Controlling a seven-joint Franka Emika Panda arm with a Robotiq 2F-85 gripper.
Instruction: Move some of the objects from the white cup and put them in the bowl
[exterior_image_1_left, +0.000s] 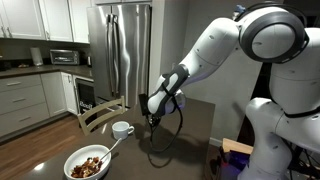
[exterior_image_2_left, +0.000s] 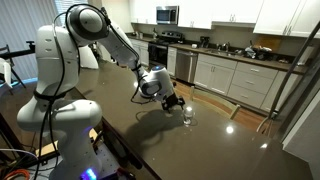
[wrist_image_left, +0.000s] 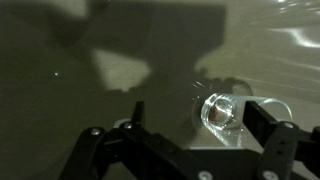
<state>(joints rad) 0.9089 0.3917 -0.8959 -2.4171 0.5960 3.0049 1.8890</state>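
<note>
In an exterior view, the small white cup (exterior_image_1_left: 122, 128) stands on the dark table, and its inside is hidden. Nearer the camera sits the wide white bowl (exterior_image_1_left: 88, 163), holding reddish-brown bits (exterior_image_1_left: 90, 165) and a spoon (exterior_image_1_left: 113, 147). My gripper (exterior_image_1_left: 155, 119) hangs low over the table just right of the cup, open and empty. The wrist view shows my gripper (wrist_image_left: 198, 120) spread wide, with a tiny clear glass (wrist_image_left: 220, 112) standing on the table between the fingers, nearer the right finger (wrist_image_left: 262, 122) and apart from both. That glass (exterior_image_2_left: 188, 117) stands just beyond my gripper (exterior_image_2_left: 170, 101).
A wooden chair (exterior_image_1_left: 100, 112) stands at the table's far side behind the cup. A steel fridge (exterior_image_1_left: 125, 50) and kitchen counters (exterior_image_2_left: 235, 70) lie beyond the table. The robot's white base (exterior_image_2_left: 91, 167) stands at the table's edge.
</note>
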